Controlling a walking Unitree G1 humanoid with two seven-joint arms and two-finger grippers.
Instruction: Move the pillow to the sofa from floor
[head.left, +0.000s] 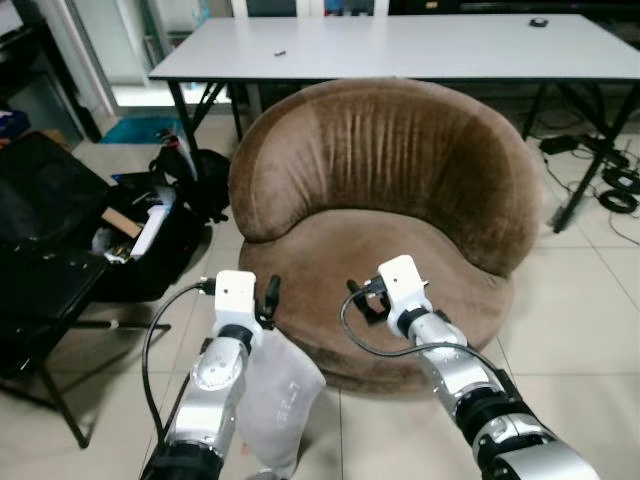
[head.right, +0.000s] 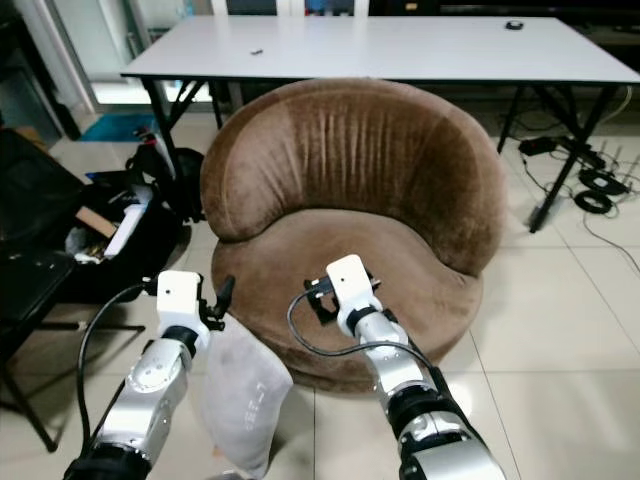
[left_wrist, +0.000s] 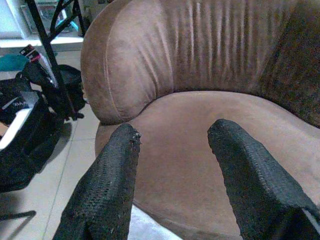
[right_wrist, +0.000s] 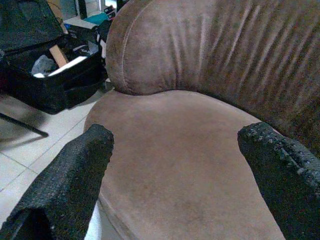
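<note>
A pale grey pillow (head.left: 282, 398) stands on end on the tiled floor, against the front left of the round brown sofa (head.left: 400, 180). My left arm is right beside it, with the left gripper (head.left: 268, 292) just above the pillow's top edge at the sofa's rim. In the left wrist view its fingers (left_wrist: 120, 165) are apart with only the seat between them, and a white strip of the pillow (left_wrist: 150, 227) lies below. My right gripper (head.left: 365, 298) hovers open over the front of the seat cushion (right_wrist: 175, 170), holding nothing.
A white table (head.left: 420, 45) with black legs stands behind the sofa. An open black suitcase (head.left: 120, 240) and a dark backpack (head.left: 195, 180) lie on the floor to the left. Cables (head.left: 615, 185) lie on the tiles at the right.
</note>
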